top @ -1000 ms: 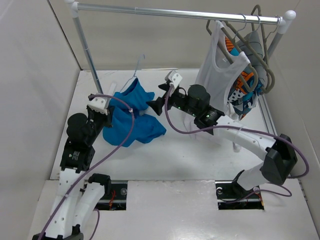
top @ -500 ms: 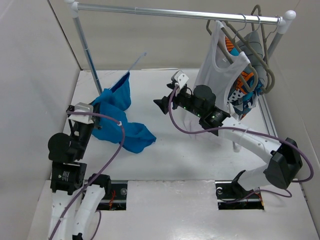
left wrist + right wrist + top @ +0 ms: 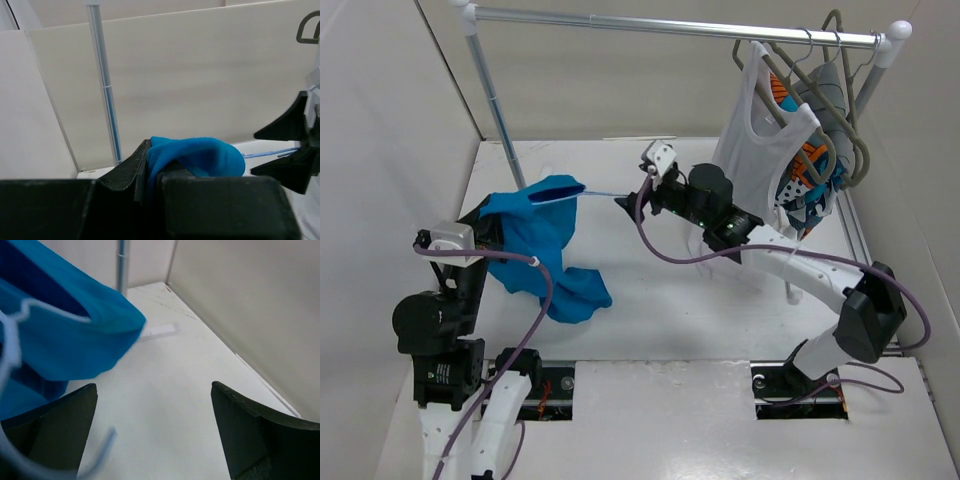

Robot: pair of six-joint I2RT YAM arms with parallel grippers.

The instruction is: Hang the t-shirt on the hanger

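- While the left gripper [image 3: 483,232] clamps tight on a fold of the teal-blue t-shirt [image 3: 535,240], the garment hangs from it over the left side of the table [image 3: 700,320], its lower end drooping toward the white surface.
- 1 pale-blue wire hanger [image 3: 600,194] pokes out of the shirt's upper opening, roughly level, pointing right.
- Its hook end reaches between the fingers of the right gripper [image 3: 623,201], which stand spread wide and grip nothing.
- Behind, a white tank top [image 3: 760,150] hangs on the clothes rail [image 3: 670,25], far right.
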